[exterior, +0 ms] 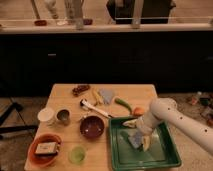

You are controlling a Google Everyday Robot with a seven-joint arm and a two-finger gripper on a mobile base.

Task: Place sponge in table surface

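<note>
A blue-grey sponge (134, 142) lies in the green tray (169, 154) at the front right of the wooden table (64, 96). My gripper (138, 133), on the end of the white arm (172, 118) that comes in from the right, is down inside the tray right over the sponge and hides part of it. It does not hold the sponge; I cannot tell whether it touches it.
Left of the tray stand a dark red bowl (92, 126), a metal cup (63, 116), a white cup (46, 116), a green cup (76, 154) and an orange bowl (44, 149). Behind it lie a brush (92, 106), a banana (96, 97), a grey cloth (106, 94) and a green chili (122, 104).
</note>
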